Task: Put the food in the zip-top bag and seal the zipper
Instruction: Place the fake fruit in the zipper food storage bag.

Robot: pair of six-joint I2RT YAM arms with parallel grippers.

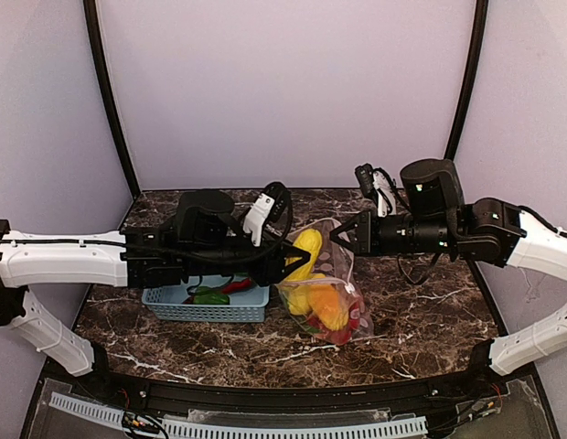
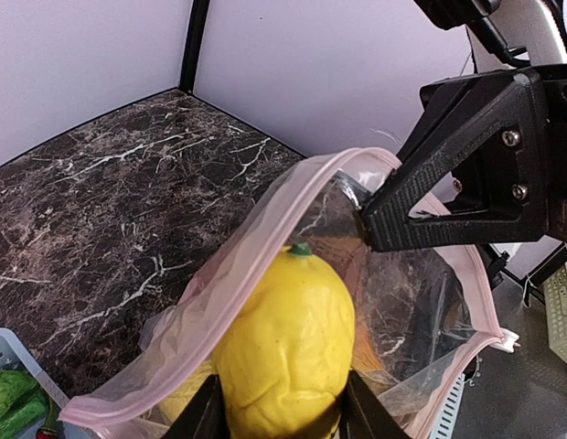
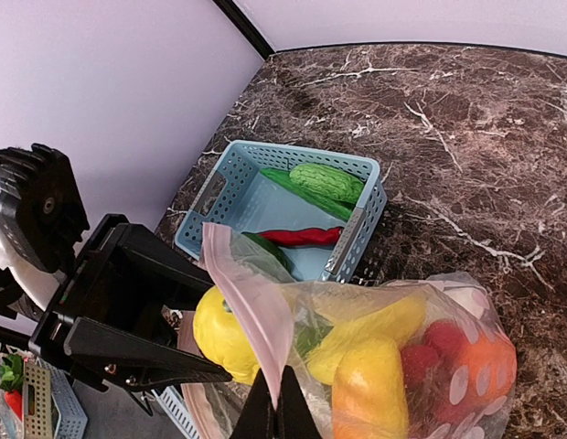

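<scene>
Two arms over a dark marble table (image 1: pixel 421 320), meeting near the middle. Just left of middle, a pale blue basket (image 1: pixel 206 311), holding a green cucumber (image 3: pixel 327 181), a red chili (image 3: pixel 302 237) and some leafy green. Just right of the basket, the bag (image 1: pixel 336 240), lying with its bulging bottom near and its mouth far, already loaded with orange, yellow and red pieces. Right gripper (image 1: pixel 343 233): pinched together on the far lip of the bag, raising that lip off the table. Left gripper (image 1: pixel 297 261): clamped on a yellow lemon (image 2: pixel 283 347), fingers (image 2: pixel 206 416) on either flank, stem end pointing into the bag, partway through the mouth. Along the lip, the zipper (image 2: pixel 256 229), a thin pink strip, arching over the lemon.

Judging the step as loading, roughly midway, with the basket not yet cleared.

To do it well:
- Hold the pinched lip high and taut for a wide mouth.
- Push the lemon down and toward the near side, past the strip, before parting the fingers.
- Release only with the lemon resting on the pieces below, not on the strip.
- Draw back along the same line, avoiding a snag on the lower lip.

Likely risk: slack plastic folding inward and dragging out with the fingers.
</scene>
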